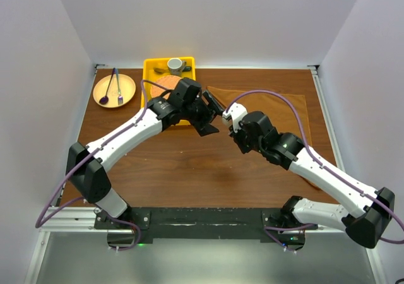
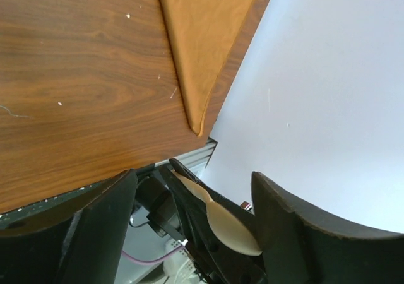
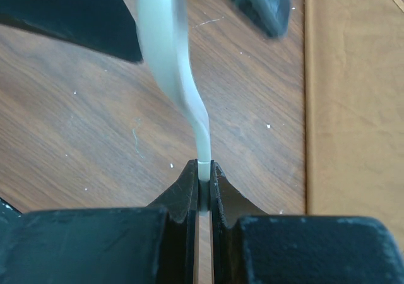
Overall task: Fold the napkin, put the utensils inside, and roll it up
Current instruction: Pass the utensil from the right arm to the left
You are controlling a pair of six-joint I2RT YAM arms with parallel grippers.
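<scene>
The rust-brown napkin (image 1: 271, 104) lies flat on the table's right half; its edge also shows in the right wrist view (image 3: 353, 107) and the left wrist view (image 2: 205, 31). My right gripper (image 3: 203, 170) is shut on the thin handle of the pale cream spoon (image 3: 170, 50), holding it above the wood. The spoon's bowl (image 2: 230, 227) reaches between the wide-apart fingers of my left gripper (image 2: 191, 189), its tip right against the right-hand finger (image 2: 297, 227). Both grippers meet over the table's middle, the left (image 1: 211, 115) beside the right (image 1: 222, 109).
A yellow tray (image 1: 151, 66) at the back holds a cup (image 1: 175, 64) and a round orange woven mat (image 1: 167, 84). A wooden plate (image 1: 114, 89) at the back left carries a purple spoon and a dark fork. White walls close in the table.
</scene>
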